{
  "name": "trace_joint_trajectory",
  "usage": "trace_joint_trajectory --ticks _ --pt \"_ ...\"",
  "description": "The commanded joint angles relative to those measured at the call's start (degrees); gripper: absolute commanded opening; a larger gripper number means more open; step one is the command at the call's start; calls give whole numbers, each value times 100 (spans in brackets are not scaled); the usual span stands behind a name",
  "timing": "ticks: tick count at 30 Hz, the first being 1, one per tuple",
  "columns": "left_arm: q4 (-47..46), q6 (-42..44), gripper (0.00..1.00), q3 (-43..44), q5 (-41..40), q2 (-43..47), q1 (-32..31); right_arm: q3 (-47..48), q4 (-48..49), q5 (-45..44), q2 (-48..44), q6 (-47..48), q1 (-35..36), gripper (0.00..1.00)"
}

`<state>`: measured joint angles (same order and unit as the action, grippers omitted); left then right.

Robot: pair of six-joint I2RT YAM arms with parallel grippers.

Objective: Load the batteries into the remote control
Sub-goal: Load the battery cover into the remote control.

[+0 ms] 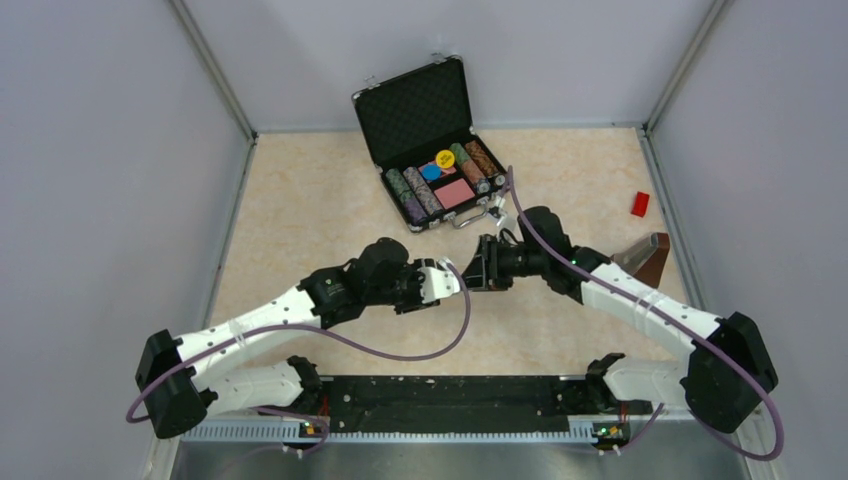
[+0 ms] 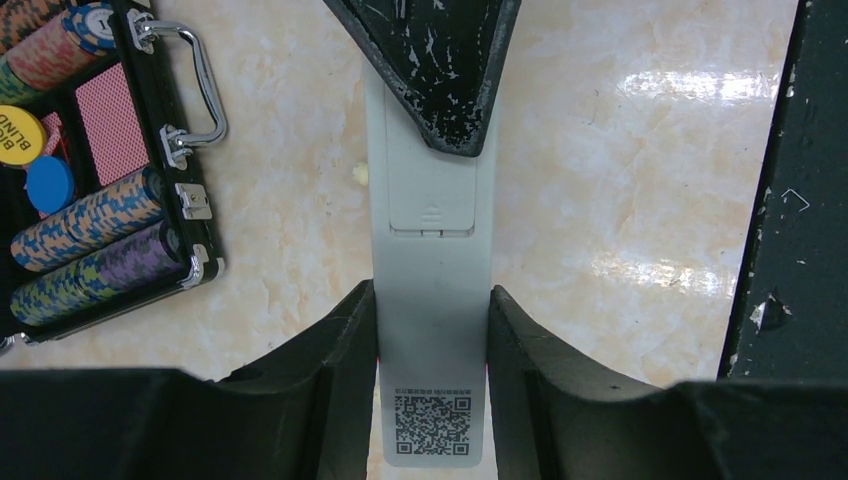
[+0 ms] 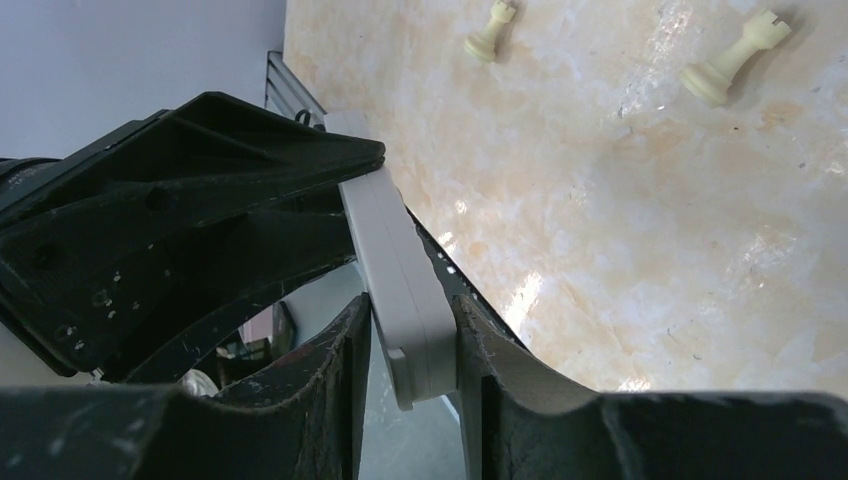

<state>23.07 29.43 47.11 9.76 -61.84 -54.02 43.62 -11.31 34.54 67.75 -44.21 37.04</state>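
While your left gripper [image 2: 430,300] is clamping one end of the remote control [image 2: 430,180], your right gripper [image 3: 412,310] is pinching the other.

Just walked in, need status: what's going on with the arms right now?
Both arms hold the white remote control above the table, one at each end. The left gripper clamps the end with the QR label; the right gripper clamps the opposite end. The battery cover looks shut. No batteries are in view.
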Motion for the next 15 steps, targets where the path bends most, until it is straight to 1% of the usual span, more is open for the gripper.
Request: trace_joint_trajectory --ticks 1,7,12,15 --pt "-1262 192 0 164 306 197 -80 -78 190 -145 187 -93 116 34" --pt "-1285 239 0 248 346 120 -100 -129 247 -270 215 -183 143 32" --pt "-1405 199 0 247 411 121 -126 -192 418 -272 237 -302 185 28" --pt "-1543 143 0 250 498 107 -150 -198 529 -232 302 -365 225 28"
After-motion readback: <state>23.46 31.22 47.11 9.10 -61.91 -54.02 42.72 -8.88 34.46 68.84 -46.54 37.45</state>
